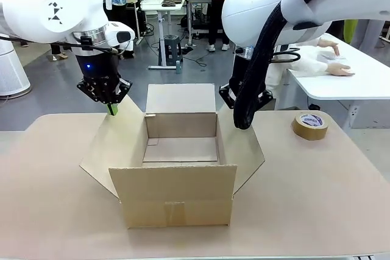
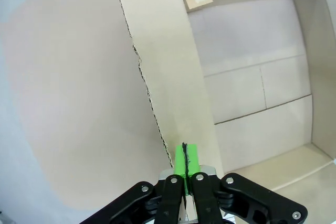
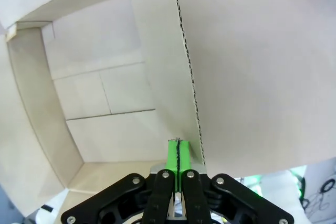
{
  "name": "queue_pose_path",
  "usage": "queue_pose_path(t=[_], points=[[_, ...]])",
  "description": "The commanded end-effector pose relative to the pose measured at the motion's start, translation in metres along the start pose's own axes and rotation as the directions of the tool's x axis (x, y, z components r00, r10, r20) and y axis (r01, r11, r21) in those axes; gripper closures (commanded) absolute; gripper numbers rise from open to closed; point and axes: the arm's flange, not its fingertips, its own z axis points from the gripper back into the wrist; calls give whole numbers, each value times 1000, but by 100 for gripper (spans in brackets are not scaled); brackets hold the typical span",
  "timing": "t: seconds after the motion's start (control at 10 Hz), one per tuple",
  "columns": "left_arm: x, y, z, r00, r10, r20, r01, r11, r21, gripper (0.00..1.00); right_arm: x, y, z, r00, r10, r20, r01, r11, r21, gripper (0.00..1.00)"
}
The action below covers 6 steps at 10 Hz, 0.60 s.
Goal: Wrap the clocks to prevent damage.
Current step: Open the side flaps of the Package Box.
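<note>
pressing its green pads flat together on nothing, the left gripper (image 1: 112,109) sits at the top edge of the left flap (image 1: 113,144) of the cardboard box (image 1: 173,202), while the right gripper (image 3: 178,153), closed the same way, hangs beside the right flap (image 1: 247,147). the box stands open on the table (image 1: 317,199), a tape roll (image 1: 310,125) to its right. something pale lies by a person's hand (image 1: 340,70) on the white side table (image 1: 365,86) beyond.
</note>
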Motion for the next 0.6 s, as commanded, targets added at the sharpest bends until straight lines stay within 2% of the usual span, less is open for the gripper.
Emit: queue_pose_path(t=[0.0, 0.5], points=[[-2, -3, 1, 1000, -7, 28, 8, 999, -40, 100, 3, -1, -8, 1000, -25, 0, 25, 1000, -3, 99], [7, 5, -34, 998, 29, -55, -28, 999, 15, 100, 14, -15, -22, 998, -63, 22, 63, 998, -28, 99]])
